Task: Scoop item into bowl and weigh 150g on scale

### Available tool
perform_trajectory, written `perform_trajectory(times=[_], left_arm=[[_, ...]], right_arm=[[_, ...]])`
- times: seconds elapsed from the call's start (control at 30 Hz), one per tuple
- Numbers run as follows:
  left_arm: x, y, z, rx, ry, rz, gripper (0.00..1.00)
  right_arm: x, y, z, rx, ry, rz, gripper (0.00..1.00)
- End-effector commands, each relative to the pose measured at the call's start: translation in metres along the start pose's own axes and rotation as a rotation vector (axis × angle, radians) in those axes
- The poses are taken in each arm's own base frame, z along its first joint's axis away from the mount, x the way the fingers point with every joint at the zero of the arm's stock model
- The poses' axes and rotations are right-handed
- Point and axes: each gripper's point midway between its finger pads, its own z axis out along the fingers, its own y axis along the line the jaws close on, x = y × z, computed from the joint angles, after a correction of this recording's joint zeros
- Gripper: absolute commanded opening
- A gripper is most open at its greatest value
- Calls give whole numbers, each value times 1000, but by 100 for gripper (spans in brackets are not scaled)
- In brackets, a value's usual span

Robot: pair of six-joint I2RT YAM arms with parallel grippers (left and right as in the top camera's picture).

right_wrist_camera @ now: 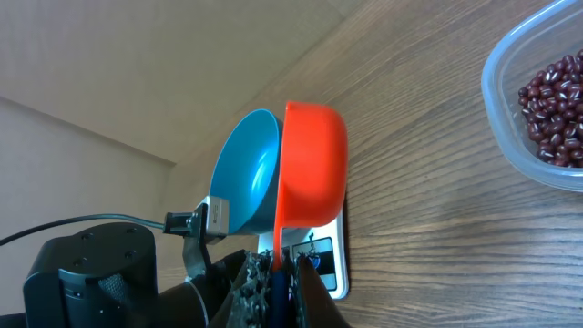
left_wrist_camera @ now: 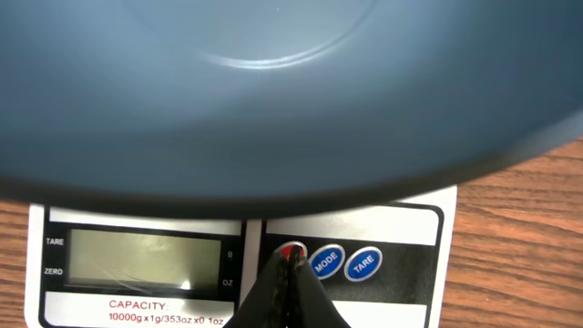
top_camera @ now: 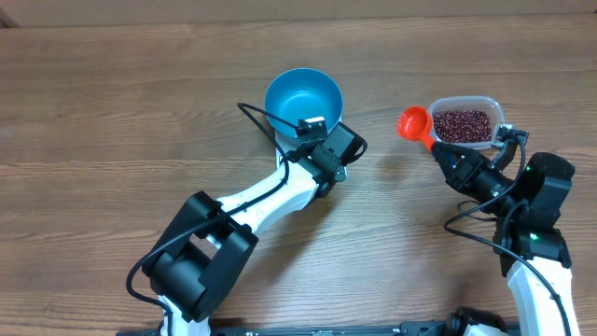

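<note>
**Desk:** Start at your left gripper. What does it have?

**Robot:** My left gripper [left_wrist_camera: 291, 266] holds nothing. Its jaws are pressed together to a single dark point, and that point sits at the red button [left_wrist_camera: 290, 248] on the scale [left_wrist_camera: 412, 239]. I cannot tell whether it presses the button or only meets it. Just right of the tip are two blue buttons, MODE [left_wrist_camera: 327, 261] and TARE [left_wrist_camera: 363, 263]; left of it is the grey display [left_wrist_camera: 146, 260].

**Desk:** And the bowl?

**Robot:** The blue bowl [left_wrist_camera: 273, 109] stands on the scale, directly ahead of that gripper. Its rim overhangs the button panel and fills the upper part of my left wrist view. From overhead, the bowl [top_camera: 300, 93] is at the far middle of the wooden table [top_camera: 112, 112], with my left wrist tucked against its near side.

**Desk:** Now the right side.

**Robot:** My right gripper [right_wrist_camera: 278, 269] is clamped on the handle of the red-orange measuring cup [right_wrist_camera: 314, 164]. The cup juts out ahead of the fingers. Beyond it, across the table, are the bowl and scale, well apart from this hand.

**Desk:** Where are the beans?

**Robot:** The maroon beans [top_camera: 462, 126] lie in the clear plastic tub [top_camera: 500, 114] at the far right. The cup [top_camera: 413, 122] is just beside the tub's left end.
</note>
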Motion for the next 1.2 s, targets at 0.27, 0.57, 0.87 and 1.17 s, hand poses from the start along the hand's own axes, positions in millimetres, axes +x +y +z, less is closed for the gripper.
perform_trajectory(times=[0.27,0.57,0.87,1.17], left_arm=[[4,5,12,-26,3,-8,4],[9,7,20,-39,14,-2,4],[10,10,24,-55,13,1,4],[17,13,32,-72,31,14,4]], right_arm=[[-13,10,-4,-11,-33,-43,4],[-13,10,-4,-11,-33,-43,4],[-13,10,-4,-11,-33,-43,4],[-12,10,-4,-10,-31,-41,4]])
